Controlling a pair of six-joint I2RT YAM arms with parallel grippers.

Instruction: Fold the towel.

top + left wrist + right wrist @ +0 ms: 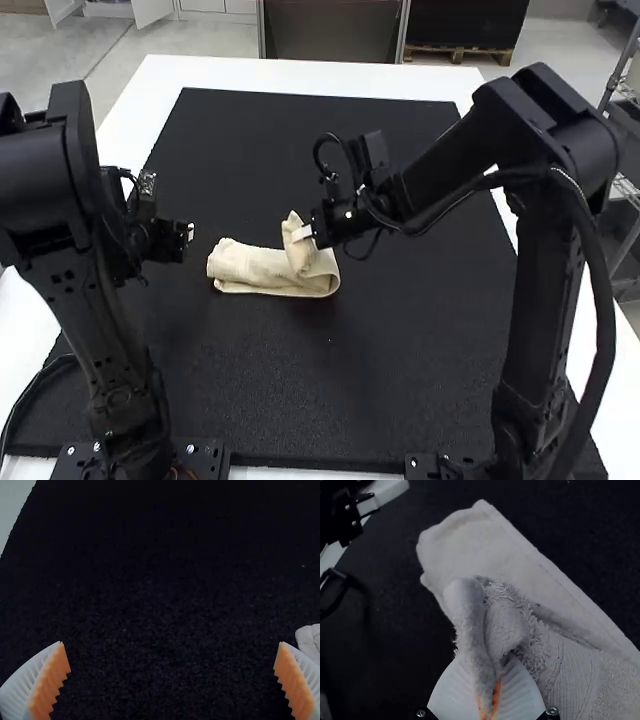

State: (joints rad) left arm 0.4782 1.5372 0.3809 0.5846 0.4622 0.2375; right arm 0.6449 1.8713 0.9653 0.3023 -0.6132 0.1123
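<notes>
My right gripper (306,233) pinches a raised part, perhaps a corner, of the folded towel (250,266); at its nine o'clock, my left gripper (190,233) gapes.

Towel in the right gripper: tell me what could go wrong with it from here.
The right gripper pinches a raised, bunched part of the towel, so that part may land crumpled or crooked. The left gripper is open and off the towel, so a pull could drag the whole strip along the black mat.
</notes>
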